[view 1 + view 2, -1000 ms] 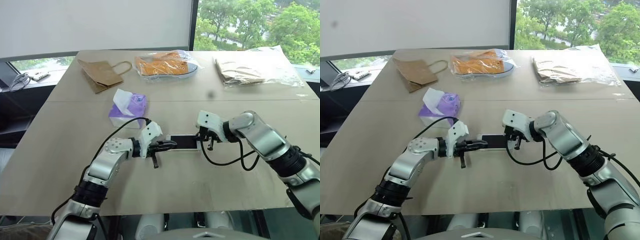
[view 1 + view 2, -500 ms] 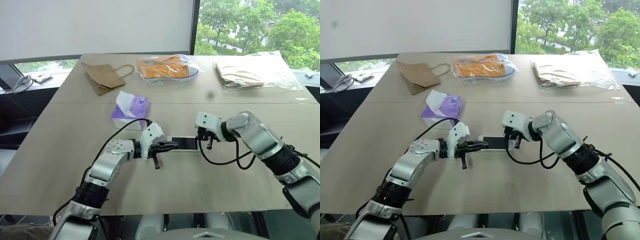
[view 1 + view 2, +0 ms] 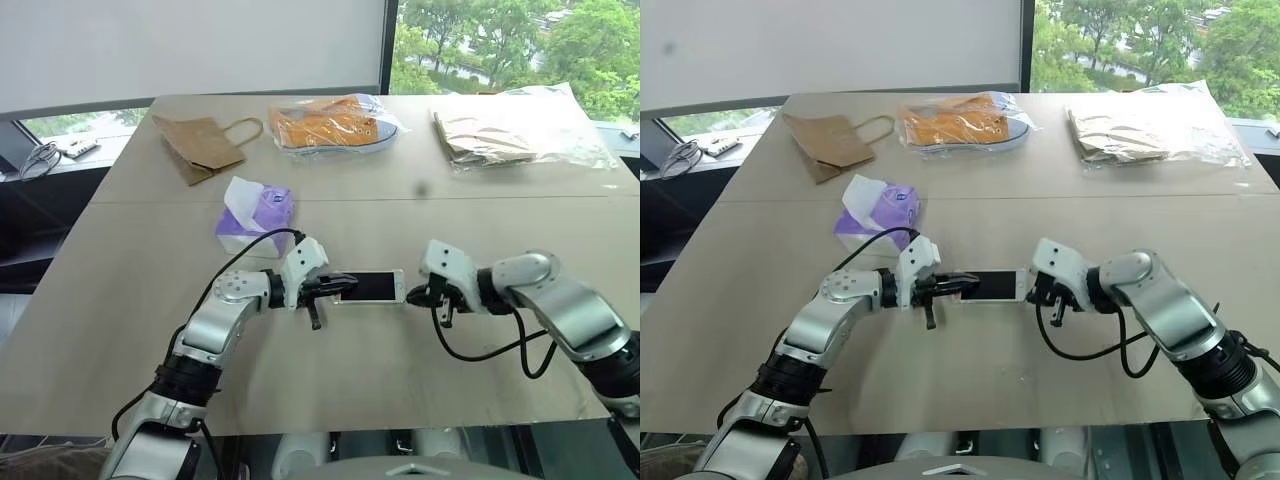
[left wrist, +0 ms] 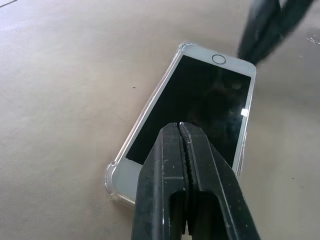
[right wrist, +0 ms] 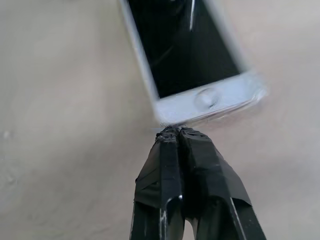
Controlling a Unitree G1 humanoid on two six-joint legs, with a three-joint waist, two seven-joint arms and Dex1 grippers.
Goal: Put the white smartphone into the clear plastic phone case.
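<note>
Phone (image 3: 372, 287) lies screen up mid-table (image 3: 400, 400), seated in the clear case (image 4: 113, 186), whose glossy rim shows at the corners. Left gripper (image 3: 340, 285), fingers pressed together, rests its tips on the phone's 9 o'clock end. Right gripper (image 3: 414, 296), also pressed together and holding nothing, sits just off the 3 o'clock end. Tissue pack (image 3: 255, 218) lies at 11 o'clock from the phone.

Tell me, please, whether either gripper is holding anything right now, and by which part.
Nothing is held. Both the left gripper and right gripper are shut on nothing, beside the phone.
</note>
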